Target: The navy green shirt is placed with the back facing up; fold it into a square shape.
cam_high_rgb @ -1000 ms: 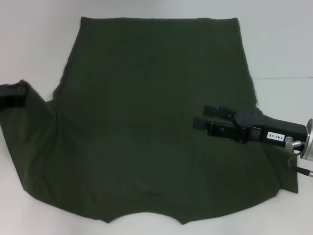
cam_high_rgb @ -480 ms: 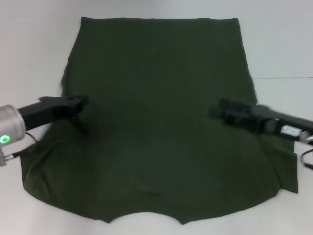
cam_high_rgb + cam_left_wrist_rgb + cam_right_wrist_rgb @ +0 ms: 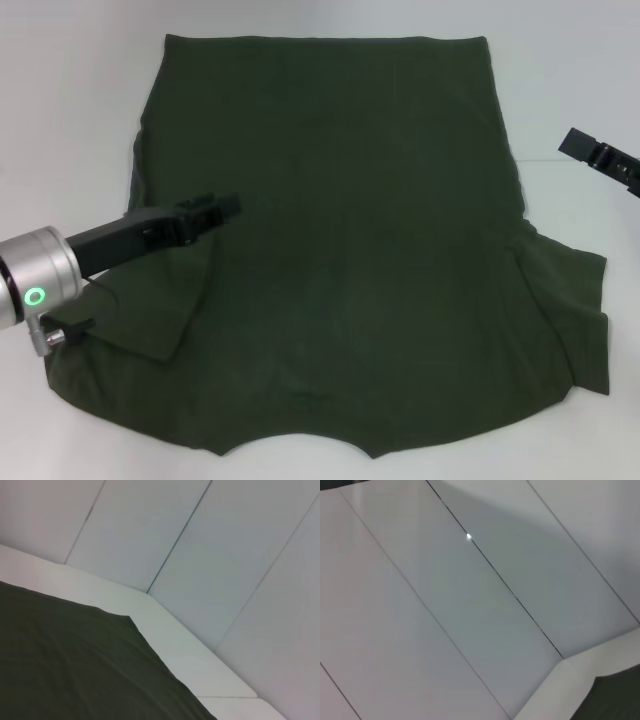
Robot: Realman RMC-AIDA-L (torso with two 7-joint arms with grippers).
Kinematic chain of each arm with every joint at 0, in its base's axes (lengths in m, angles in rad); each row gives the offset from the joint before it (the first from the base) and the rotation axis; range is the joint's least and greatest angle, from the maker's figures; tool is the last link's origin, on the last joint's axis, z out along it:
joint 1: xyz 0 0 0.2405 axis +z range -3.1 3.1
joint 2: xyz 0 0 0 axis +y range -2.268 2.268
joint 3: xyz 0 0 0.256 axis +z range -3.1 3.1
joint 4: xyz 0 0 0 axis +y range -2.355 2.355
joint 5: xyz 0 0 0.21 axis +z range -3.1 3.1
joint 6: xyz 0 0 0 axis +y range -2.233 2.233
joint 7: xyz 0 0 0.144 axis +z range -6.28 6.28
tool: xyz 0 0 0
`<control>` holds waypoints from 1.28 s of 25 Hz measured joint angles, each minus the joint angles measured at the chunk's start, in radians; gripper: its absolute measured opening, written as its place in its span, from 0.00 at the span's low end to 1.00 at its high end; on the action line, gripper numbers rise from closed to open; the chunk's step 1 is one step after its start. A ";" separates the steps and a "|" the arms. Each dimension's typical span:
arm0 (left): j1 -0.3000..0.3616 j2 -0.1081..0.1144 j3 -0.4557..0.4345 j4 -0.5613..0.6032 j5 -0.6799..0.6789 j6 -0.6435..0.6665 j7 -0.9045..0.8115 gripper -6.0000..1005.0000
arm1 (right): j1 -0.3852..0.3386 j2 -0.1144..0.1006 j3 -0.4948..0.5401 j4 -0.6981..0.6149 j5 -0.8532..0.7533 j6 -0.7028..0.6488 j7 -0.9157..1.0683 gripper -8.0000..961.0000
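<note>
We saw the navy green shirt (image 3: 340, 250) spread flat over most of the white table (image 3: 70, 110), its straight hem at the far side and its curved neckline at the near edge. On the robot's left, the sleeve (image 3: 150, 310) lay folded inward on top of the body of the shirt, forming a darker flap with a creased edge; on the right, the other sleeve (image 3: 570, 310) was spread outward, with a fold line running along its inner side. The left gripper (image 3: 222, 207) hovered over the left part of the shirt, just past the folded sleeve, and we could not tell how far its jaws were parted or whether they had hold of any cloth. The right gripper (image 3: 578, 142) sat off the shirt's right edge above bare table, holding nothing, though its opening was unclear to us. The left wrist view showed a corner of the shirt (image 3: 75, 665) against the table and wall panels.
</note>
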 joint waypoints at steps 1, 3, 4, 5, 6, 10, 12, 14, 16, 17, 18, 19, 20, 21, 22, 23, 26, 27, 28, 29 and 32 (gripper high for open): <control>0.004 0.002 -0.001 0.001 -0.005 0.003 0.000 0.39 | 0.000 -0.004 -0.002 0.000 -0.002 0.004 0.013 0.94; 0.014 0.006 -0.003 0.004 -0.009 0.007 0.000 0.46 | 0.000 -0.010 -0.009 0.000 -0.008 0.013 0.038 0.94; 0.021 0.008 -0.003 0.009 -0.007 0.009 0.002 0.49 | 0.001 -0.015 -0.012 0.000 -0.013 0.017 0.055 0.94; 0.026 0.010 -0.001 0.014 -0.004 0.013 0.005 0.53 | 0.002 -0.021 -0.015 -0.001 -0.023 0.020 0.071 0.94; 0.033 0.014 0.001 0.020 -0.001 0.016 0.011 0.55 | 0.005 -0.028 -0.017 -0.001 -0.036 0.022 0.088 0.94; 0.061 0.026 0.007 0.027 0.002 0.022 0.032 0.63 | 0.016 -0.049 -0.018 -0.001 -0.096 0.038 0.151 0.94; 0.075 0.031 0.006 0.027 0.002 0.022 0.048 0.68 | 0.021 -0.053 -0.019 -0.001 -0.121 0.043 0.173 0.94; 0.090 0.034 0.005 0.028 0.002 0.022 0.085 0.72 | 0.026 -0.056 -0.019 -0.001 -0.141 0.045 0.191 0.94; 0.105 0.034 0.006 0.028 0.007 0.019 0.134 0.76 | 0.031 -0.058 -0.020 -0.001 -0.153 0.050 0.206 0.94; 0.110 0.034 0.006 0.029 0.014 0.016 0.156 0.78 | 0.035 -0.058 -0.021 -0.001 -0.158 0.053 0.212 0.94; 0.115 0.033 0.006 0.029 0.033 0.012 0.180 0.81 | 0.038 -0.059 -0.021 -0.001 -0.161 0.055 0.216 0.94; 0.118 0.032 0.005 0.031 0.054 0.006 0.196 0.83 | 0.040 -0.059 -0.021 -0.001 -0.162 0.057 0.219 0.94; 0.120 0.029 0.004 0.033 0.075 0.000 0.208 0.85 | 0.043 -0.059 -0.021 -0.001 -0.163 0.058 0.221 0.94; 0.122 0.027 0.004 0.035 0.092 -0.005 0.214 0.87 | 0.045 -0.059 -0.021 -0.001 -0.164 0.059 0.221 0.94; 0.124 0.025 0.004 0.037 0.111 -0.013 0.220 0.87 | 0.047 -0.058 -0.021 -0.002 -0.165 0.061 0.222 0.94; 0.124 0.023 0.004 0.038 0.121 -0.018 0.222 0.87 | 0.049 -0.056 -0.021 -0.002 -0.166 0.063 0.222 0.94; 0.126 0.022 0.002 0.039 0.128 -0.011 0.223 0.87 | 0.052 -0.053 -0.024 -0.002 -0.167 0.066 0.223 0.94; 0.127 0.021 0.002 0.040 0.126 0.001 0.223 0.87 | 0.052 -0.053 -0.029 -0.002 -0.167 0.068 0.225 0.94; 0.126 0.020 0.002 0.040 0.125 0.014 0.223 0.87 | 0.052 -0.052 -0.035 -0.002 -0.167 0.070 0.229 0.94; 0.121 0.018 0.002 0.040 0.123 0.045 0.223 0.87 | 0.051 -0.055 -0.065 -0.002 -0.167 0.084 0.248 0.94; 0.115 0.016 0.004 0.040 0.123 0.072 0.223 0.87 | 0.046 -0.061 -0.100 -0.002 -0.167 0.100 0.271 0.94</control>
